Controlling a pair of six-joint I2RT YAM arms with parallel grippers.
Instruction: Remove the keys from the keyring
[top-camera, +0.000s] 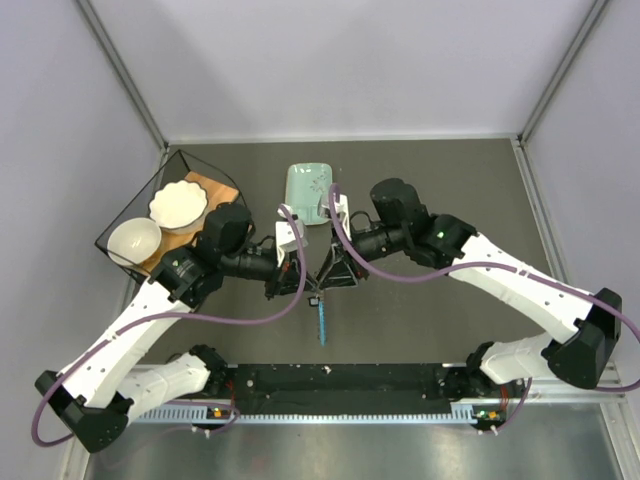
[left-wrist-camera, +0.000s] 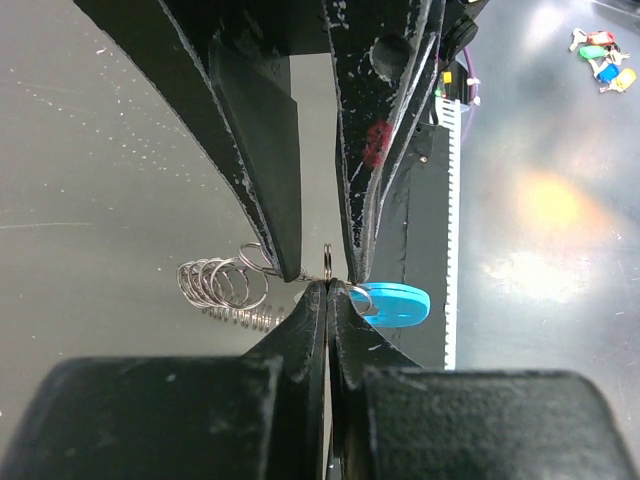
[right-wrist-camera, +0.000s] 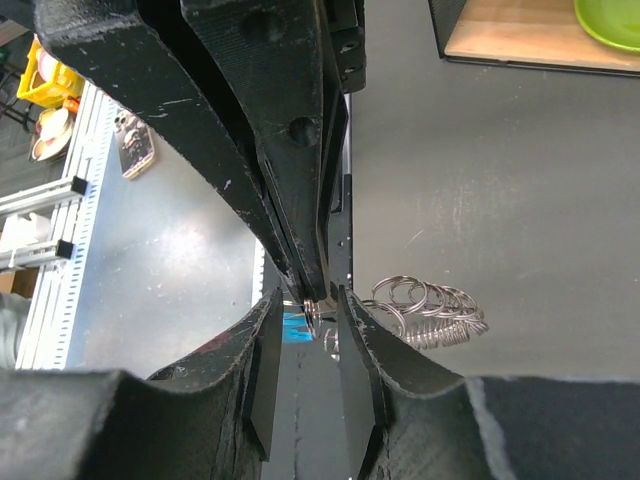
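My two grippers meet tip to tip above the table's middle. My left gripper (left-wrist-camera: 328, 288) is shut on a thin metal ring of the keyring (left-wrist-camera: 327, 262), held off the table. The blue crescent tag (left-wrist-camera: 396, 303) hangs beside it and also shows in the top view (top-camera: 321, 322). A chain of several silvery rings (left-wrist-camera: 222, 282) trails off the other side. My right gripper (right-wrist-camera: 310, 296) is open, its fingers either side of the same ring (right-wrist-camera: 318, 316) without closing on it. I cannot make out any keys among the rings.
A pale green dish (top-camera: 308, 184) lies just behind the grippers. A black wire basket (top-camera: 132, 208) with two white bowls on a wooden board stands at the back left. The black rail (top-camera: 330, 385) runs along the near edge.
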